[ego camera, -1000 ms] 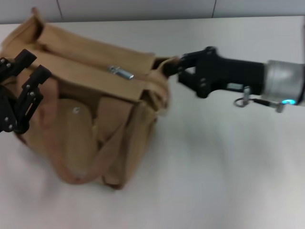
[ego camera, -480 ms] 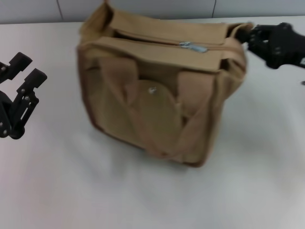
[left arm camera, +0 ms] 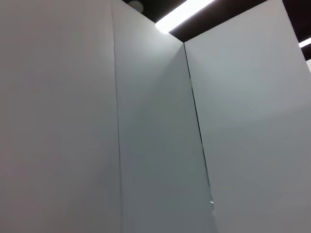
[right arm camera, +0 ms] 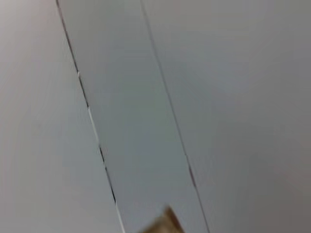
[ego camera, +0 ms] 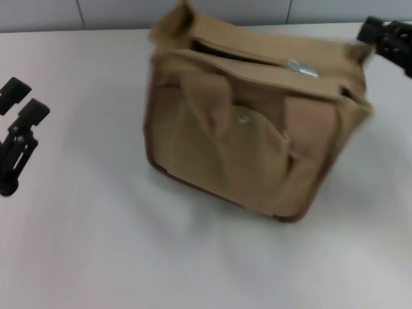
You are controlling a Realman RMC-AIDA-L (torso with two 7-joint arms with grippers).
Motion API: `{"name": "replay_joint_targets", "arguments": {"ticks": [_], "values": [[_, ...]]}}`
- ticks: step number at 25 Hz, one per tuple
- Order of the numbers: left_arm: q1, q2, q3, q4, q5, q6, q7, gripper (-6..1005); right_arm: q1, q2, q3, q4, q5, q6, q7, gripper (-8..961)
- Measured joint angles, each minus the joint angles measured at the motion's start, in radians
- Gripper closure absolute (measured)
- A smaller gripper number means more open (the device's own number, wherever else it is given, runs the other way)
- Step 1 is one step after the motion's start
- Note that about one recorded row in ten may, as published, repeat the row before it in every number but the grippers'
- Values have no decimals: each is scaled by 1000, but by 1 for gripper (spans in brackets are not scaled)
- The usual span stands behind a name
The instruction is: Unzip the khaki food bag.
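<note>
The khaki food bag (ego camera: 257, 138) stands upright on the white table (ego camera: 96, 244), right of centre in the head view, front pocket with its snap (ego camera: 243, 118) facing me. Its silver zipper pull (ego camera: 302, 69) lies on the top near the bag's right end. My right gripper (ego camera: 372, 33) is at the far right, shut on the bag's upper right corner. A tan scrap of the bag (right arm camera: 163, 224) shows in the right wrist view. My left gripper (ego camera: 22, 100) is open and empty at the left edge, well apart from the bag.
A grey panelled wall (ego camera: 193, 13) runs behind the table's far edge. The left wrist view shows only wall panels (left arm camera: 146, 121) and a ceiling light (left arm camera: 184, 12).
The bag has slid to the right and turned its front toward me, pulled by my right gripper, which moved right and back. My left gripper moved only slightly toward the left edge.
</note>
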Motion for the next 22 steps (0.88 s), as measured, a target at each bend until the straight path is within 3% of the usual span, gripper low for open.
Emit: {"name": "replay_joint_targets", "arguments": {"ticks": [4,5,6,10,14,15,17,20,22], "values": [[13,21,28,39,48,13,-69,680,-40,17,76,-25,30,-118,-45,850],[17,38,34,76,101,18,-151,680,-57,22,77,-51,23,-199,-65,815],[17,38,34,76,101,18,-151,667,-57,22,77,-51,23,-199,-65,781],[2,62,36,196,289,27,-293,615,-56,25,-11,-122,-183,-413,-124,639],[-31,57,35,257,414,28,-366,563,-45,33,-97,-120,-260,-483,-159,486],[-57,50,34,269,476,27,-397,550,-43,48,-168,-120,-273,-482,-171,448],[-70,46,32,271,497,26,-406,486,-43,55,-192,-120,-276,-473,-174,228],[-97,39,26,270,538,24,-418,391,-39,77,-238,-120,-295,-430,-177,208],[-99,38,26,272,538,24,-418,327,-36,80,-240,-117,-298,-425,-177,195]]}}
